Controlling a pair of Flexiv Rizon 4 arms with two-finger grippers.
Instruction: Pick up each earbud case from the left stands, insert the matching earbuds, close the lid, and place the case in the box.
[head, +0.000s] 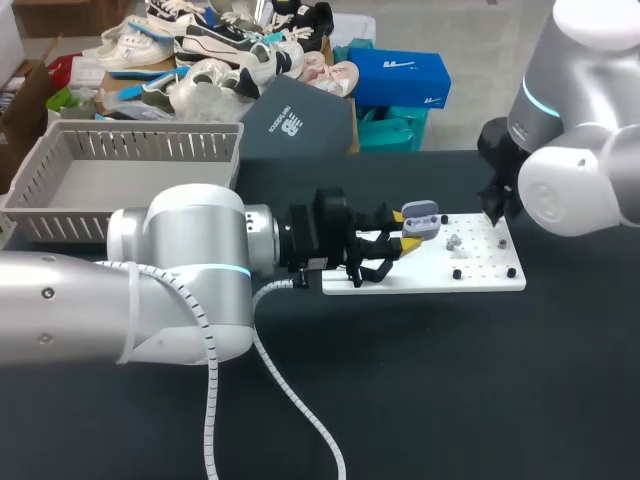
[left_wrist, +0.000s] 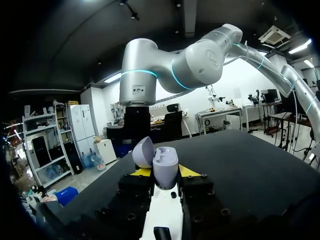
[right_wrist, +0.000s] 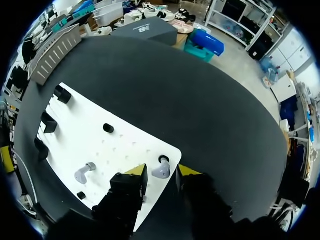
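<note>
My left gripper (head: 398, 246) is shut on a lavender earbud case (head: 420, 219), held just above the white stand board (head: 420, 277) with its lid open. The left wrist view shows the case (left_wrist: 165, 169) upright between the yellow fingertips (left_wrist: 142, 172), lid (left_wrist: 143, 152) tipped back. At the board's far right corner, my right gripper (right_wrist: 161, 172) stands open, its fingers on either side of a grey earbud (right_wrist: 161, 171) lying by a black peg (right_wrist: 163, 159). A second earbud (right_wrist: 84, 173) lies on the board (right_wrist: 130, 145) nearer the left arm, and the head view shows this earbud (head: 452, 241) too.
A grey slatted basket (head: 62, 214) stands at the back left of the table. Black stands (right_wrist: 62, 94) line one short edge of the board, and small black pegs (right_wrist: 108, 128) stick up from it. A dark grey shoebox (head: 295, 120) lies to the right of the basket.
</note>
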